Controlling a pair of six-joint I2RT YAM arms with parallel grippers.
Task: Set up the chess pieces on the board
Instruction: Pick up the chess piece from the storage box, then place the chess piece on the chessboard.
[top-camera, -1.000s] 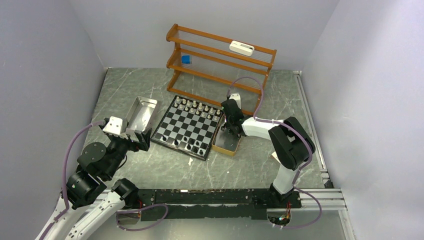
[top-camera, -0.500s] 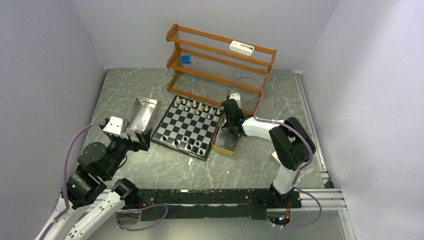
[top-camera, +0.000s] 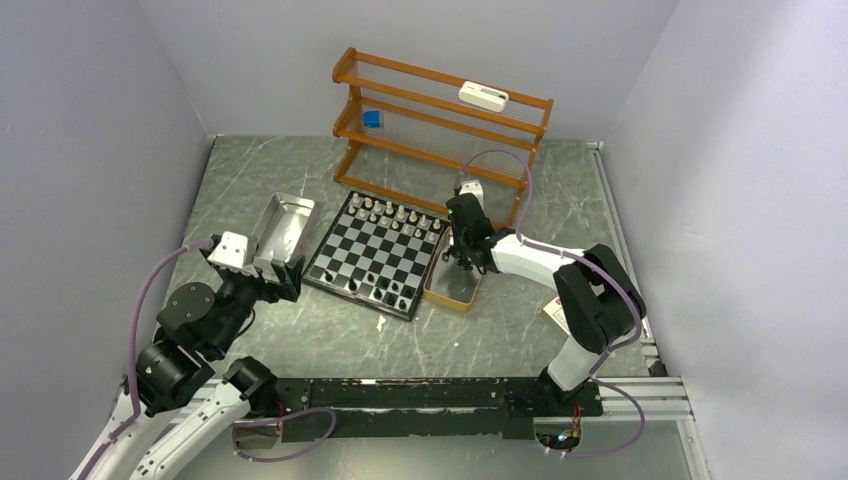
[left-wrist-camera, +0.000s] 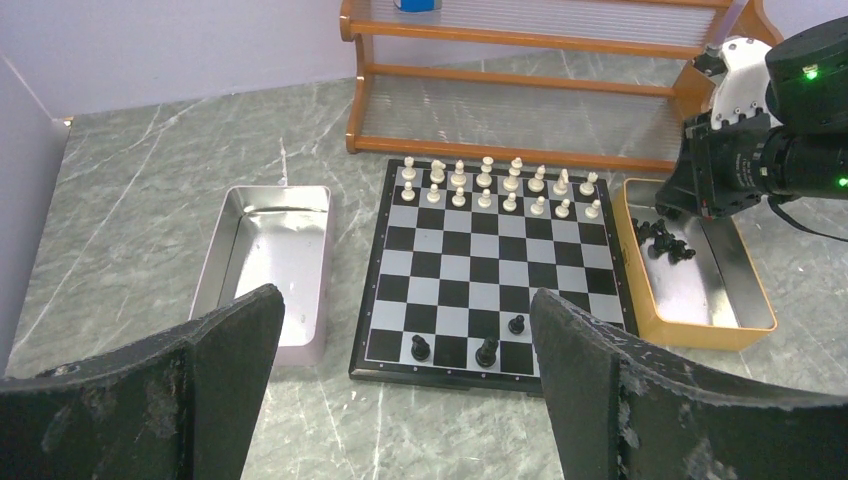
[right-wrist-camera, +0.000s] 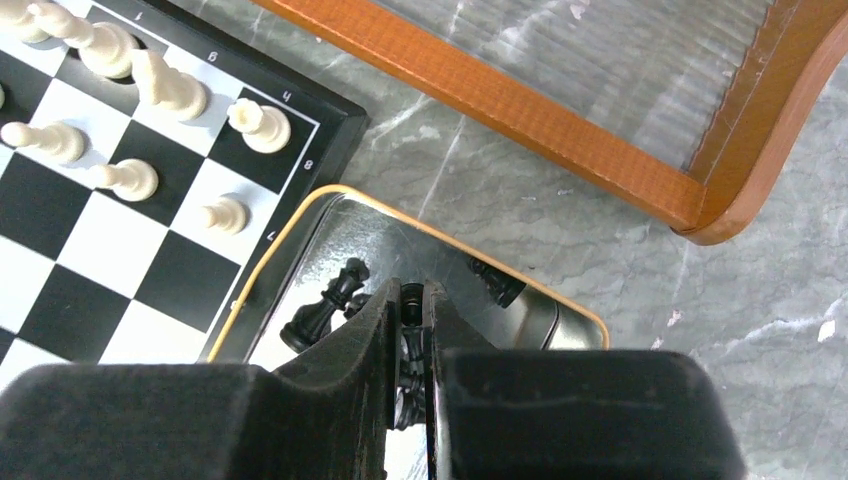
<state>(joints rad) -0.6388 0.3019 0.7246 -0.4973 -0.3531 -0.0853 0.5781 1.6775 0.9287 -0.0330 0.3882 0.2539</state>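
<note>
Right tool, clamped on a black chess piece in the orange tin, should lift straight up, sparing its neighbours.

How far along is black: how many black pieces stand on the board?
More than 3 black pieces on the board, 3 of them in sight in the left wrist view: that one and another in its nearest row, the third a row further in. Others lie in the tan box.
</note>
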